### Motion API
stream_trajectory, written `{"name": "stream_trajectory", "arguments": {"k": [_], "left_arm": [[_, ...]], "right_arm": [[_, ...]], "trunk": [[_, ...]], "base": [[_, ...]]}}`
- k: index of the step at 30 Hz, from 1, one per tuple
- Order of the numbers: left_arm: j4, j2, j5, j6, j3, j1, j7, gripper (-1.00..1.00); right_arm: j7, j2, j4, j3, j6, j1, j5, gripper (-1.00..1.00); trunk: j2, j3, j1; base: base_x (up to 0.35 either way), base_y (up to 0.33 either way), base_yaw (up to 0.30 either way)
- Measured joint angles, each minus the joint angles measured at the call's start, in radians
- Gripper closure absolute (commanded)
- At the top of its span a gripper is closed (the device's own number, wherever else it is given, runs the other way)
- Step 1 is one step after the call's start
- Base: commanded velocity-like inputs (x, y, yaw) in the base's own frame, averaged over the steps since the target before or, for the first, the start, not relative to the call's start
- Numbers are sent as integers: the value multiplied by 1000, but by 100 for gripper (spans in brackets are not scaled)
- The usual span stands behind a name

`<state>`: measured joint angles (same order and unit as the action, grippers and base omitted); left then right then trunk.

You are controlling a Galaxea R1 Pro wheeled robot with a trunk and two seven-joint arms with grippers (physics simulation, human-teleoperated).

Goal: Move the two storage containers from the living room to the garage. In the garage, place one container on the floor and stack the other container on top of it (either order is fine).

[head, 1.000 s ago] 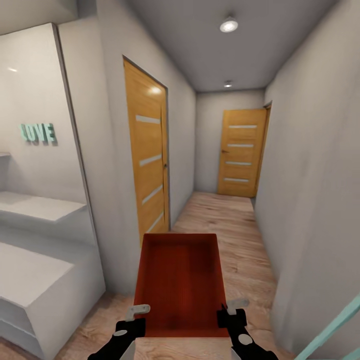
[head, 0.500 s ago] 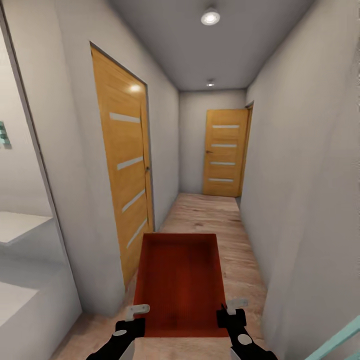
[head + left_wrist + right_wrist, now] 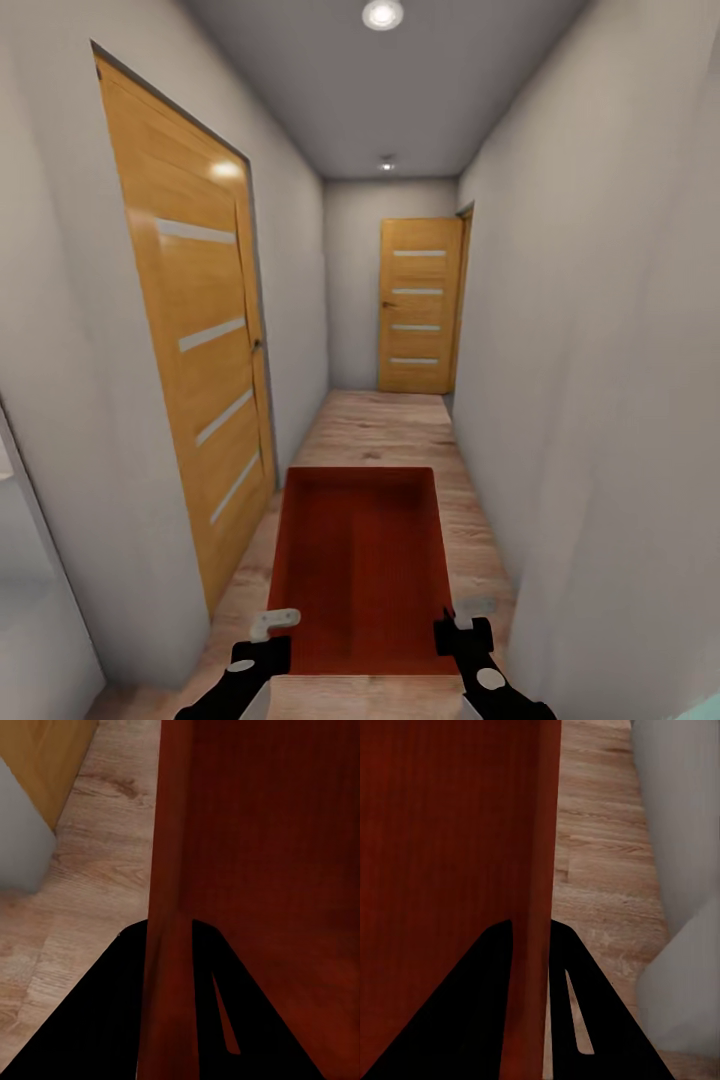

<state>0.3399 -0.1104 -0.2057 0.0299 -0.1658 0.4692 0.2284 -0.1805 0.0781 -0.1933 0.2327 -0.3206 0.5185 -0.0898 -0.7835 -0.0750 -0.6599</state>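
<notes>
Nearest, the left gripper (image 3: 262,640) is clamped on the near left wall of the storage container (image 3: 358,570); the left wrist view shows that wall (image 3: 169,945) passing between the two dark fingers (image 3: 105,1012), one finger on each face. The right gripper (image 3: 462,628) is clamped likewise on the near right wall; the right wrist view shows the wall (image 3: 534,945) pinched between its fingers (image 3: 457,1005). The container is orange-red, rectangular and open-topped; it is carried level between both grippers, above the light wood-plank floor (image 3: 385,435), at the centre of a narrow corridor; its interior holds nothing. Beyond the container, the plank floor runs to the far end. On the left wall, a wood-panelled door (image 3: 195,340) with pale horizontal strips stands shut, near the container's far left corner. The right wall (image 3: 590,350) is plain grey-white. At the far end, a second door (image 3: 420,305) of the same pattern stands open. Two round ceiling lights (image 3: 383,14) are lit overhead.
</notes>
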Motion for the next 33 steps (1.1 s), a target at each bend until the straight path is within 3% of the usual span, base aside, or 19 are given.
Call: {"name": "stream_trajectory", "arguments": {"k": [33], "left_arm": [[0, 1, -1, 0, 0, 0, -1, 100]], "right_arm": [[-1, 1, 0, 1, 0, 0, 0, 100]], "trunk": [[0, 0, 0]], "base": [[323, 0, -1]]}}
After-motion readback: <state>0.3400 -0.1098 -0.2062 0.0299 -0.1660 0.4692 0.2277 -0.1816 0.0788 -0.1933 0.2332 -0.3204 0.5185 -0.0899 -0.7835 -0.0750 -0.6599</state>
